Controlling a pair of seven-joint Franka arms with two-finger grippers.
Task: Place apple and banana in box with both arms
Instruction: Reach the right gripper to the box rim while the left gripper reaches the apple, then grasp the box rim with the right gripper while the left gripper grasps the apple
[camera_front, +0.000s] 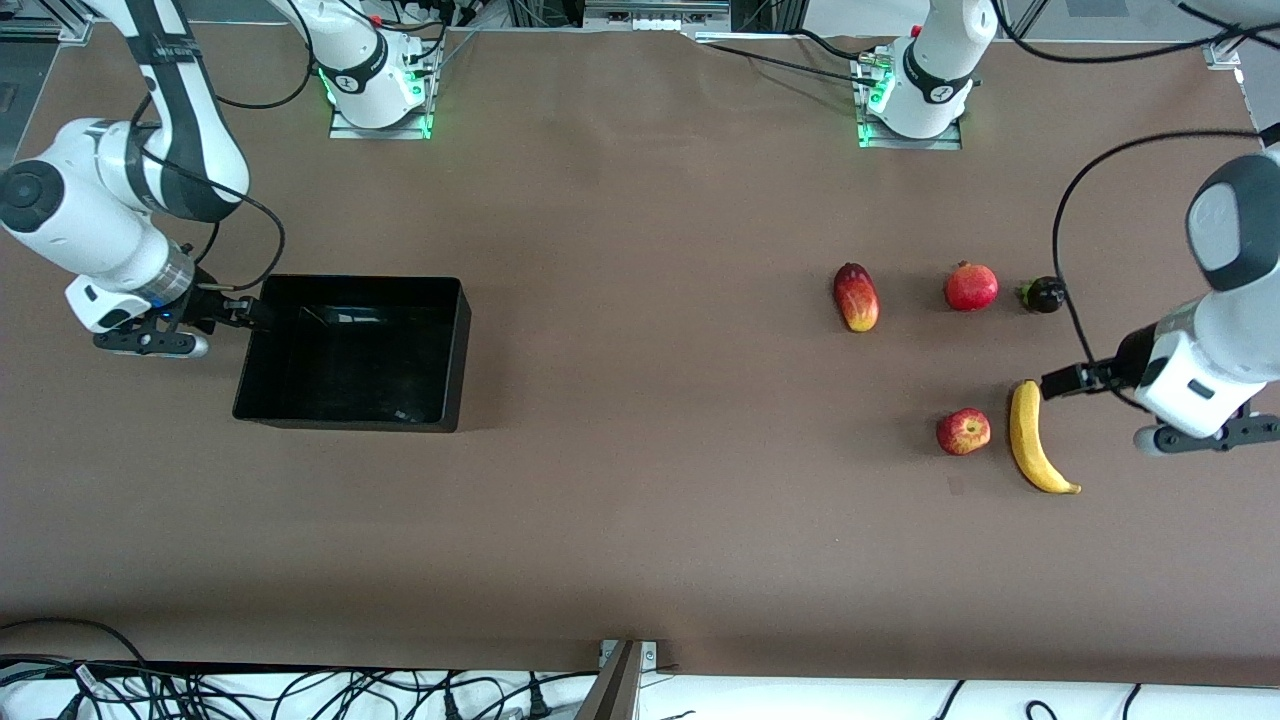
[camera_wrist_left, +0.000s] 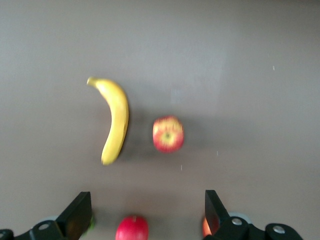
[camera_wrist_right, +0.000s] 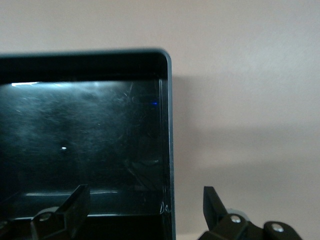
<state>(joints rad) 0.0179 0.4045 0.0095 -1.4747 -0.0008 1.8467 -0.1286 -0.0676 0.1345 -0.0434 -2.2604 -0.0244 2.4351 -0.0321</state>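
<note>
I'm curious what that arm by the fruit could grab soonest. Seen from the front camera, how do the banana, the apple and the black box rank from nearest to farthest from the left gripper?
From the open left gripper:
1. The banana, right beside it at the left arm's end of the table.
2. The apple, just past the banana.
3. The box, at the right arm's end, by the right gripper.

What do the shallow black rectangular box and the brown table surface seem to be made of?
The shallow black rectangular box looks like hard glossy plastic: its floor mirrors streaks of light, shows fine scratches, and its thin walls round at the corner. The brown table surface looks matte, perhaps a mat or laminate: an even colour with no glare and only soft shadows. Which of the two it is cannot be told.
</note>
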